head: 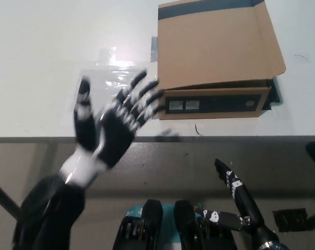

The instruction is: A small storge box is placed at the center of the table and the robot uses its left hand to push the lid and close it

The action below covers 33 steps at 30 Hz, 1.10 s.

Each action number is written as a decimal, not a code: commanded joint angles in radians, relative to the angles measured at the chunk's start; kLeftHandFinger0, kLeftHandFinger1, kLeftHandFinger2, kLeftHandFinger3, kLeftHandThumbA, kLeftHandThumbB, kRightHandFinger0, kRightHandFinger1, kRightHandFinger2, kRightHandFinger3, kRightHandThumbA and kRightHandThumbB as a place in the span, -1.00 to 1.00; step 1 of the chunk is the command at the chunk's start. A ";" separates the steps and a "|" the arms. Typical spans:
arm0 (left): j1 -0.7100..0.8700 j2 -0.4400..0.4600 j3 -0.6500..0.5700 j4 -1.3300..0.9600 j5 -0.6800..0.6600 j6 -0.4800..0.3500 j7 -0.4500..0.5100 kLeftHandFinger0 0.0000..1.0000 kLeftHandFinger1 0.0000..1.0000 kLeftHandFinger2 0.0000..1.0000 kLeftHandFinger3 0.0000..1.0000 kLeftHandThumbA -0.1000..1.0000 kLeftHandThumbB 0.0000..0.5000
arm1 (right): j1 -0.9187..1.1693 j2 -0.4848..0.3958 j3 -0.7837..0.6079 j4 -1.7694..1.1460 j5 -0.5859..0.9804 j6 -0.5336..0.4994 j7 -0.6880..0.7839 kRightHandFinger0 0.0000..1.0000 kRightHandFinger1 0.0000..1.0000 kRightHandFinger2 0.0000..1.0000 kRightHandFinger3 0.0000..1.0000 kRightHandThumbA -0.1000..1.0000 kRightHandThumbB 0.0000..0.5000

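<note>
A brown cardboard storage box with dark blue trim stands at the middle right of the white table. Its lid lies flat over the top, and the front wall shows below the lid's edge. My left hand is motion-blurred over the table's front edge, left of the box and apart from it. It is open with fingers spread, and it holds nothing. My right hand rests low at the bottom right, below the table edge, open and holding nothing.
A clear plastic sheet lies flat on the table left of the box. The table's front edge runs across the picture's middle. Below it are the floor and table feet.
</note>
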State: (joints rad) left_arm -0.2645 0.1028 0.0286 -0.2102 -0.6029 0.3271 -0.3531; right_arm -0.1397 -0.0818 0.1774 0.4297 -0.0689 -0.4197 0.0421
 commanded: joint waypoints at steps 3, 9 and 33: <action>0.113 0.100 -0.044 0.050 0.324 -0.361 -0.029 1.00 1.00 1.00 1.00 1.00 0.10 | -0.026 -0.013 0.005 -0.017 -0.013 -0.050 0.014 1.00 1.00 1.00 1.00 1.00 0.45; 0.136 0.149 -0.048 0.163 0.395 -0.438 -0.007 1.00 1.00 1.00 1.00 1.00 0.16 | -0.027 -0.002 -0.006 -0.005 0.007 -0.050 0.014 1.00 1.00 1.00 1.00 1.00 0.53; 0.093 0.187 -0.097 0.396 0.674 -0.597 0.111 1.00 1.00 1.00 1.00 1.00 0.16 | -0.055 0.008 -0.012 -0.012 0.009 -0.050 0.005 1.00 1.00 1.00 1.00 1.00 0.57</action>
State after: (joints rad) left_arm -0.1498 0.2690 -0.0571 0.1812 -0.0425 -0.1618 -0.2999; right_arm -0.1658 -0.0771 0.1760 0.4344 -0.0660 -0.4202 0.0482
